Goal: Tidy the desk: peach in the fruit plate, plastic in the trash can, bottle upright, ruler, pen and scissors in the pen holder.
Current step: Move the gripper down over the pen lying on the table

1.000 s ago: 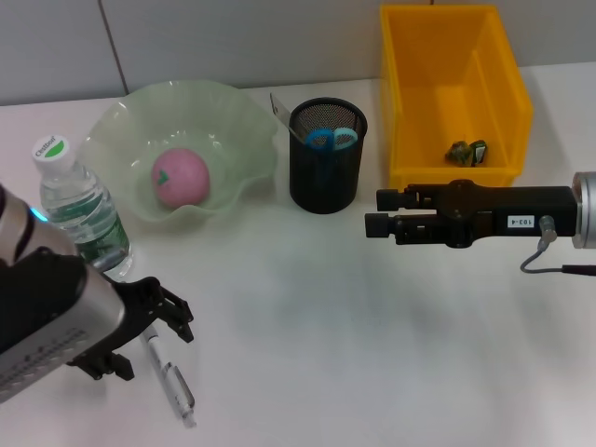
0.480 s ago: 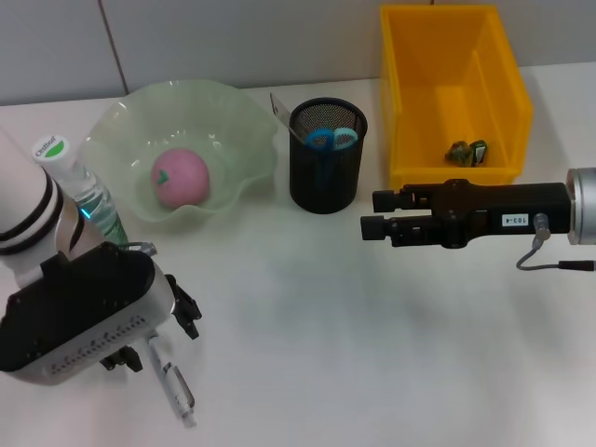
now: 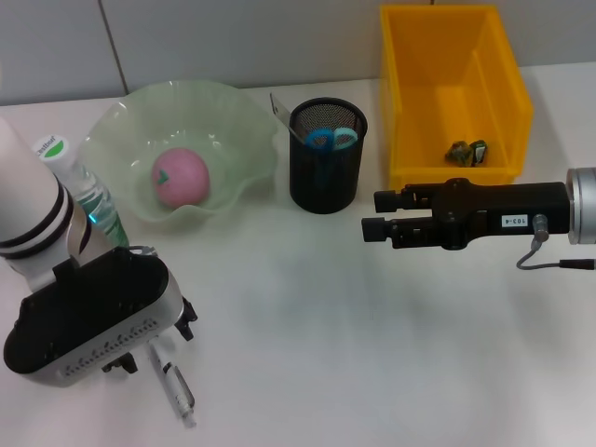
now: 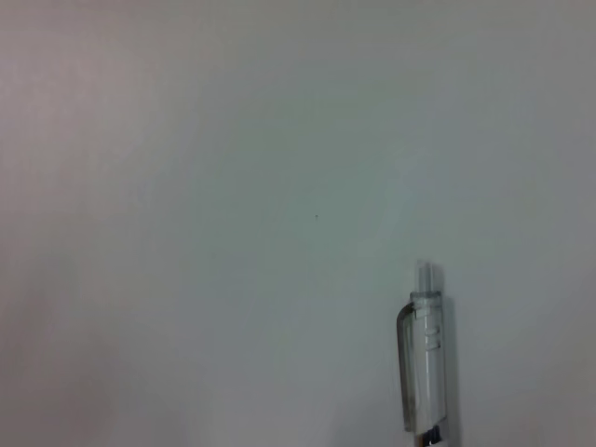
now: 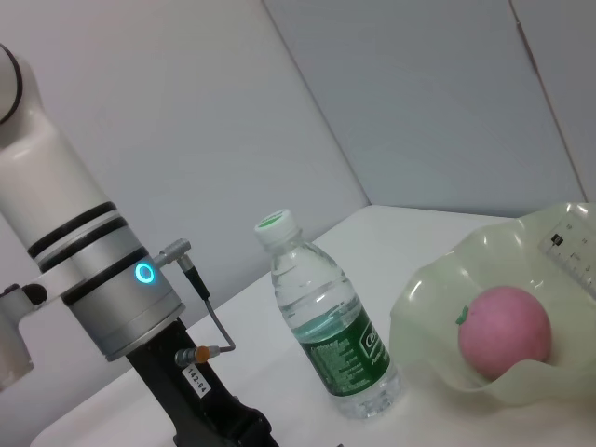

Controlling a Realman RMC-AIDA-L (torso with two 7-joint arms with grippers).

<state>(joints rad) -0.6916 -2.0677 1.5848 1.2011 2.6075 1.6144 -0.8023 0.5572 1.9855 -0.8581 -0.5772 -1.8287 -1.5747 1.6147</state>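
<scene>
Clear plastic marked the pen, which lay flat on the white desk directly under the left gripper. The gripper pointed straight down over it, and past its bulky black-and-grey body the tips of the fingers showed, spread wide apart on either side of the pen. In the left wrist view the pen's clip end showed against bare desk, with no finger in sight.

Just behind the left gripper, partly hidden by the arm, the water bottle stood upright with its cap on; the right wrist view showed it upright too, beside the plate. Farther back from that gripper sat the pale green fruit plate, with the pink peach resting inside it.

The right gripper hung level above the desk, well apart from the left one, its fingers spread with nothing between them. Just beyond it stood the black mesh pen holder, holding the blue-handled scissors and a ruler leaning at its rim. Behind the right gripper's body sat the yellow bin with a scrap of crumpled plastic in it.
</scene>
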